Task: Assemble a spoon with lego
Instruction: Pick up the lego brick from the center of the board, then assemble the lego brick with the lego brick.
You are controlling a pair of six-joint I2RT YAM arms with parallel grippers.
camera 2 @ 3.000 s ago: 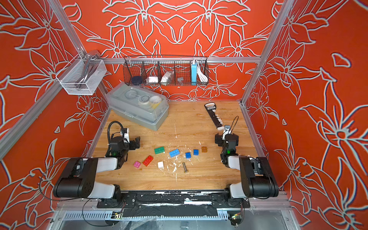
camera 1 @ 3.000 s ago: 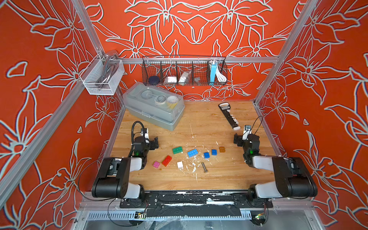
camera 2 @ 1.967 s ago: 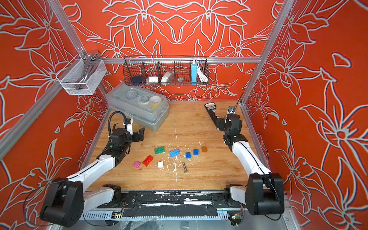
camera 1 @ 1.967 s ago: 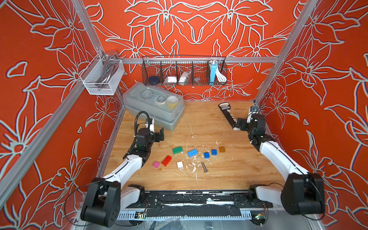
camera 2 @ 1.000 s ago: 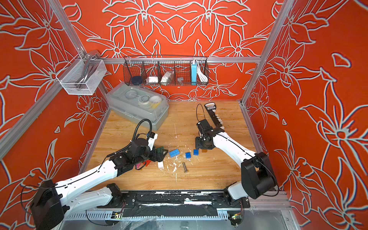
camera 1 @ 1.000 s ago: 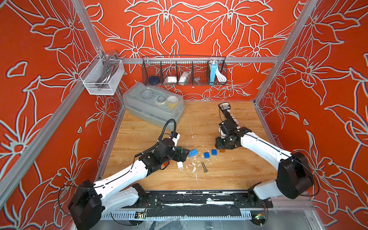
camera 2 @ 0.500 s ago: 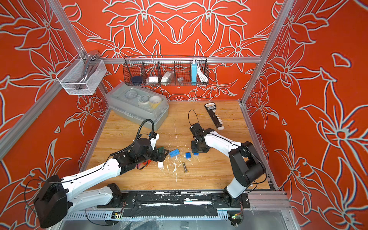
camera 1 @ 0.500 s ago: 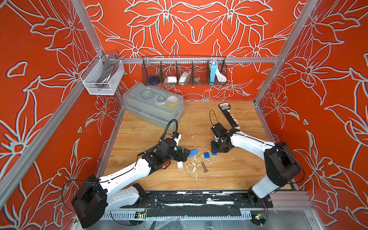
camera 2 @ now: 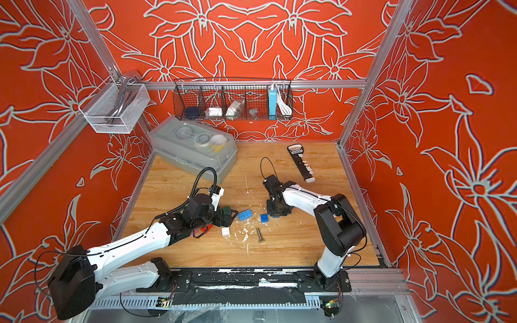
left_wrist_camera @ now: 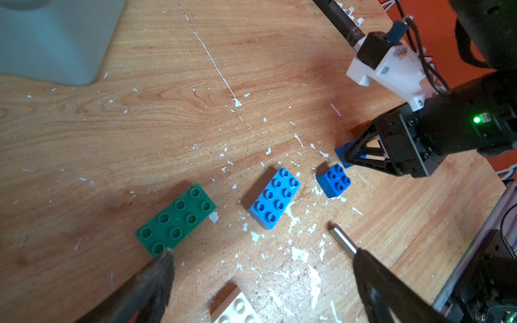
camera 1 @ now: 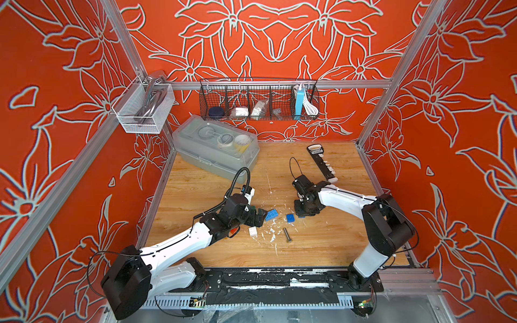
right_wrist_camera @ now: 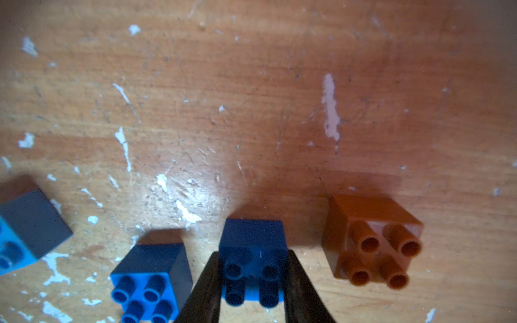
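No spoon shows; the lego lies loose on the wooden table. My right gripper is shut on a dark blue brick that rests on the table, with a brown brick and a second dark blue brick on either side. In a top view the right gripper stands right of that second dark blue brick. My left gripper is open and holds nothing, well above the table between the green brick, light blue brick and white brick. A red brick peeks from under the left arm.
A grey metal bolt lies by the bricks among white flecks. A grey plastic box stands at the back left and a black strip with white pegs at the back right. Wire baskets hang on the back wall.
Both arms came in from the table's sides to the bricks. The right gripper lowered over the dark blue brick and closed on it. The left gripper stayed open.
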